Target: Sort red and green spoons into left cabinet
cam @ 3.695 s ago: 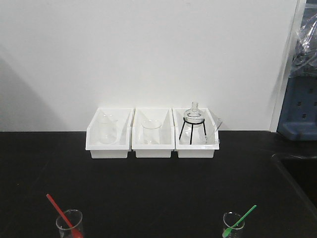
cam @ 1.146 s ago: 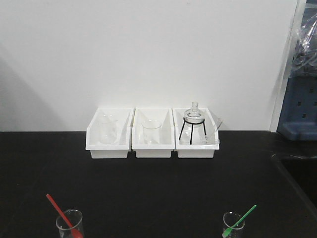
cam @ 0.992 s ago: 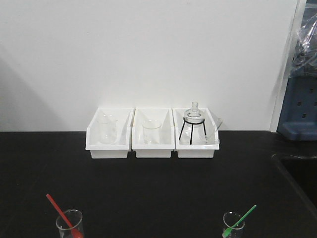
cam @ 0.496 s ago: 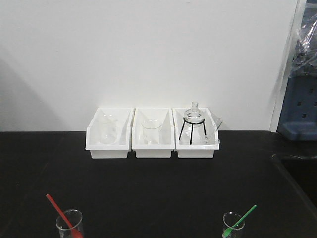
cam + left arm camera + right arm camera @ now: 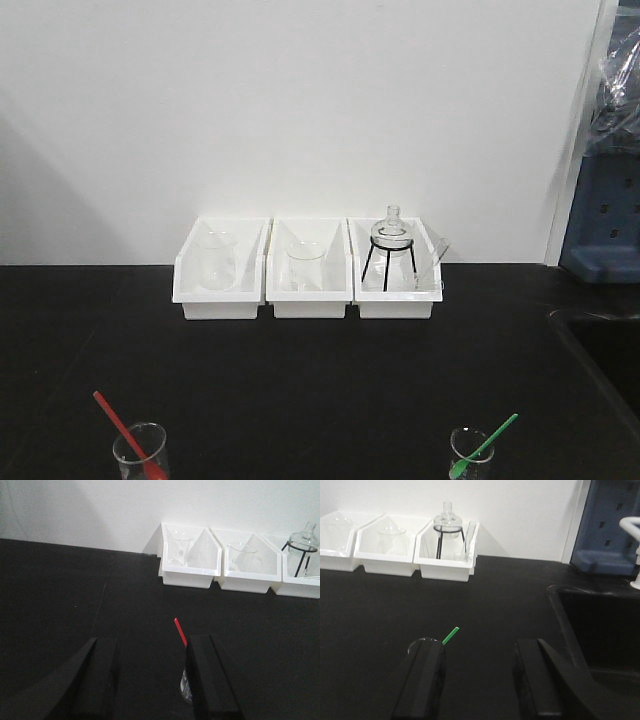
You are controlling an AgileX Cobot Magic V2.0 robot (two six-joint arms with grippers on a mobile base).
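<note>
Left claw (image 5: 152,680), right claw (image 5: 477,680) agape; black bench (image 5: 320,380), wall (image 5: 300,100).

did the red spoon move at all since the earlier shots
No. The red spoon leans in its glass beaker at the same spot, below and left of the leftmost white bin, handle tip unchanged.

no change shows between then and now: the red spoon (image 5: 122,428) and green spoon (image 5: 487,441) have not moved.

No legible text, label, brand or number on anything here.
</note>
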